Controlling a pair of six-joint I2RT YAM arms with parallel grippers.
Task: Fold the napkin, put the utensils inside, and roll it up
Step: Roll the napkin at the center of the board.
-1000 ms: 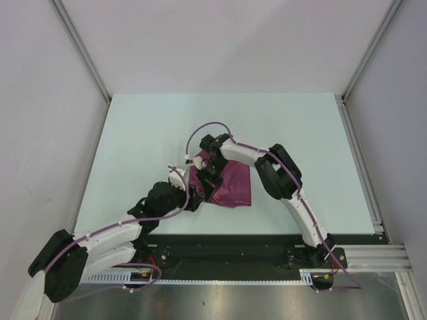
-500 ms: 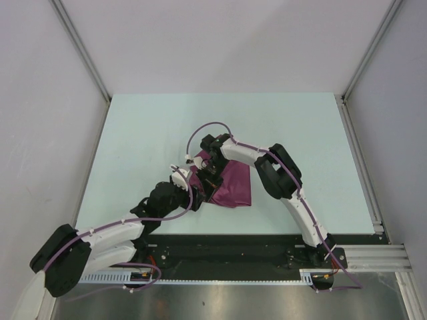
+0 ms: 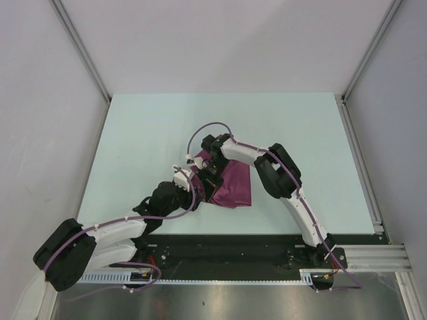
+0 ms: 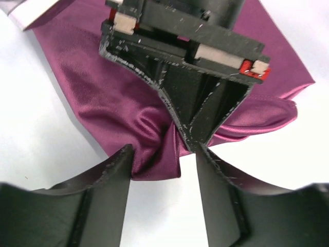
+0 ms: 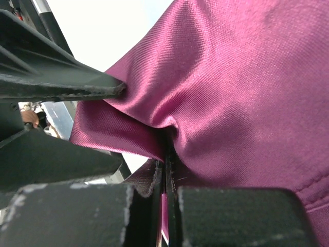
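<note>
Pale table [image 3: 147,133] spanning the whole work area. Left arm [image 3: 113,230] stretched low from the near left corner, and right arm [image 3: 293,193] bent over from the near right. Both meet just short of the table's middle.

Under them lies the plum napkin [image 3: 235,185], on the table a little toward the near edge. Folded over and creased, smooth across its far and right parts, bunched into a raised fold at the corner nearest the left arm.

Right end effector [image 5: 165,170] pointing down onto that corner, closed tight on a pinch of napkin. Satin gathered into a pucker right at its tips.

Left end effector [image 4: 162,162] low over the table, facing the right one across the bunched fold. Parted, roughly halfway, straddling the napkin's near edge. One finger [image 4: 110,175] touching the fold, the other just beside the tip of the right end effector. Nothing clamped there, with bare table showing in the gap below the cloth's edge.
</note>
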